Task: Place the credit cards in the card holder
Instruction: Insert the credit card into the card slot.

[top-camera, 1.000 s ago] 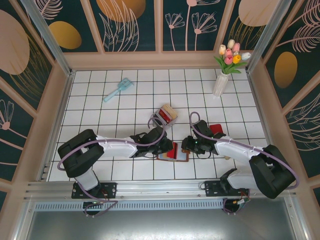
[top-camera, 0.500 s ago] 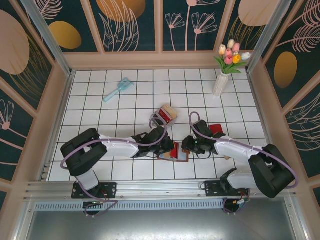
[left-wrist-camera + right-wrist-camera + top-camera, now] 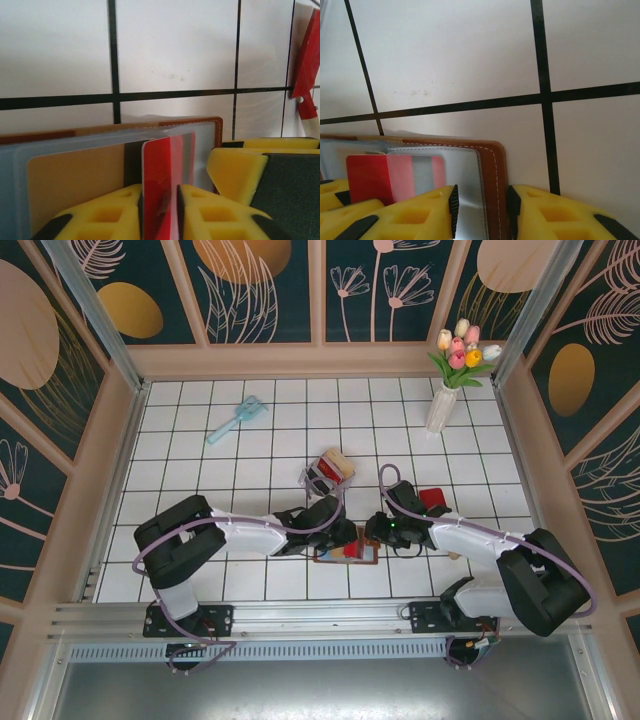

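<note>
The left gripper (image 3: 159, 202) is open around the thin red plastic credit card (image 3: 157, 167), which is sitting partway inside the small brown leather booklet-style card holder (image 3: 346, 553) at the white tiled table's (image 3: 200, 440) 6 o'clock. The right gripper (image 3: 481, 205), at the holder's 3 o'clock, is open around its stitched edge (image 3: 495, 165). To my eye, the card should be sliding flat toward 3 o'clock, with the right jaws bracing the holder against buckling.
</note>
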Robot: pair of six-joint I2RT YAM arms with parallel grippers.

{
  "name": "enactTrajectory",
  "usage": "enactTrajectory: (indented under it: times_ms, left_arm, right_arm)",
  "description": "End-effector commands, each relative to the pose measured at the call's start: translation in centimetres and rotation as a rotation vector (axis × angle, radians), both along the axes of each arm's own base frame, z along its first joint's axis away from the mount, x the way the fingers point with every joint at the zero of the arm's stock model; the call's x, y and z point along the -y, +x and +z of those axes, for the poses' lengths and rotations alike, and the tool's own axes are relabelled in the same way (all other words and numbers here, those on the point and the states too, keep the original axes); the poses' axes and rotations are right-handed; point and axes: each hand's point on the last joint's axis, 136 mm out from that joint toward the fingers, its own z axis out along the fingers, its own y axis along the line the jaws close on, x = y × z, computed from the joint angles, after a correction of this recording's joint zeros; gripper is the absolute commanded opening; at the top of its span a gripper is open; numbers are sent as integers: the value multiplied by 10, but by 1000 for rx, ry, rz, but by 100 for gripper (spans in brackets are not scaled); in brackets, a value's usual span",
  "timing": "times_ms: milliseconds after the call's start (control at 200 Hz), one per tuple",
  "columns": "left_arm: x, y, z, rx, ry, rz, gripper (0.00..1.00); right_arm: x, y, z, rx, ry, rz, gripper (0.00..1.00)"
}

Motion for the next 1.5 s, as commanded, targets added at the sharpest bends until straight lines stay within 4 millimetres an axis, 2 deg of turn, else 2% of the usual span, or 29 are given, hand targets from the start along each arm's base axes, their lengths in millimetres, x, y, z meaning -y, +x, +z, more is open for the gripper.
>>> enactTrajectory:
  times_ms: [0,265,380,510,565,681,716,731,751,836,1106,1176,1201,1496]
  left_arm:
    - [-9,-15,-22,-26,128,-45,29]
    - [-21,-10,-16,26,251,-67,37]
    - [-23,-9,-12,45,272,-75,36]
    - [-21,-10,-15,37,271,-87,30]
    - [-19,-11,-14,38,260,-90,25]
    - [-13,-12,-14,40,245,-114,25]
    - [-8,-15,-15,34,226,-135,26]
    - [3,-13,-6,44,191,-145,27]
    - [9,-15,-5,40,174,-158,27]
    - [16,-20,-8,28,173,-189,28]
    - [-6,-11,-1,79,227,-111,30]
    - [-5,-6,8,96,202,-80,32]
    - [-11,-9,3,91,212,-78,32]
    - [-2,-9,4,77,181,-81,33]
  right_arm:
    - [-5,-11,-10,-42,32,14,35]
    - [-4,-9,-11,-38,21,8,36]
    - [-3,-10,-12,-39,17,10,35]
    - [-4,-10,-12,-39,19,11,36]
    - [-3,-10,-12,-39,18,9,36]
    - [-4,-11,-12,-43,27,10,35]
    - [-6,-11,-12,-41,32,11,36]
    - [-6,-10,-12,-41,33,12,35]
    - [-6,-11,-12,-42,34,11,36]
    - [-7,-10,-11,-39,38,11,35]
    - [-1,-6,-13,-32,4,-25,36]
    - [0,-4,-11,-25,-6,-28,36]
    - [1,-3,-10,-21,-8,-31,36]
    - [7,-5,-12,-12,-30,-42,40]
